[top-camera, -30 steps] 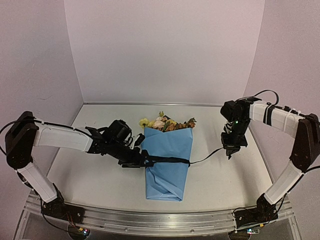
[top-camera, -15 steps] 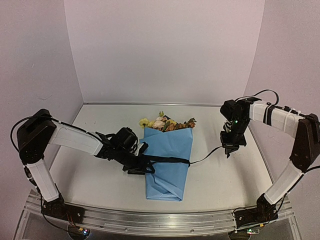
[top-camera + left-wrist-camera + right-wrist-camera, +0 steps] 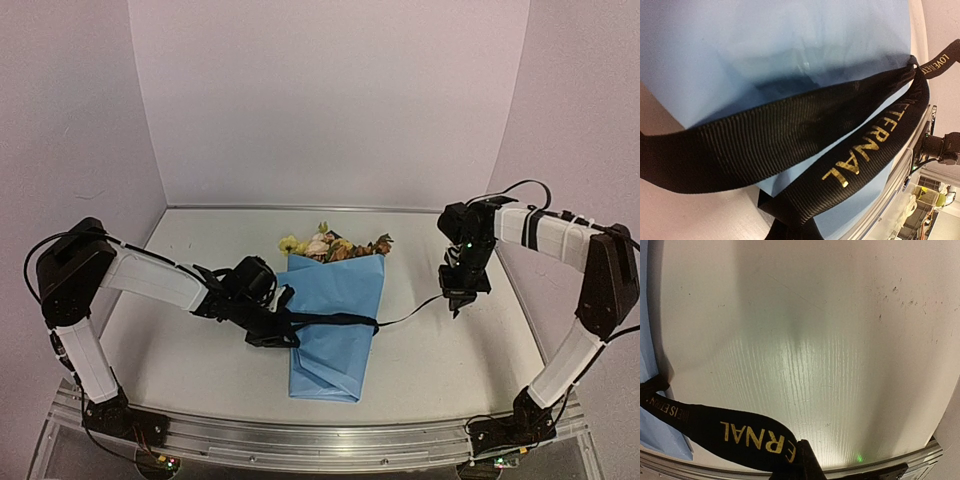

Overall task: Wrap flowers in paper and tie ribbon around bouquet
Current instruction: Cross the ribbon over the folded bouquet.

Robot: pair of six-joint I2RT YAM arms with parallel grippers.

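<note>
1. Lying flat mid-table [image 3: 200, 350], the bouquet [image 3: 335, 350] has its flowers [image 3: 325, 245] at the far end, and the blue paper [image 3: 340, 285] narrows toward the near edge.
2. The ribbon [image 3: 345, 320] runs straight across the cone's waist, touching the paper.
3. Left gripper [image 3: 275, 335] sits at the cone's left edge, fingers pressed together on the ribbon.
4. Right gripper [image 3: 456, 303], well off to the bouquet's right, is pinching the ribbon's other end.

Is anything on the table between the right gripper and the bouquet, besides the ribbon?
Nothing visible. Only the ribbon crosses the table from the right gripper to the bouquet.
</note>
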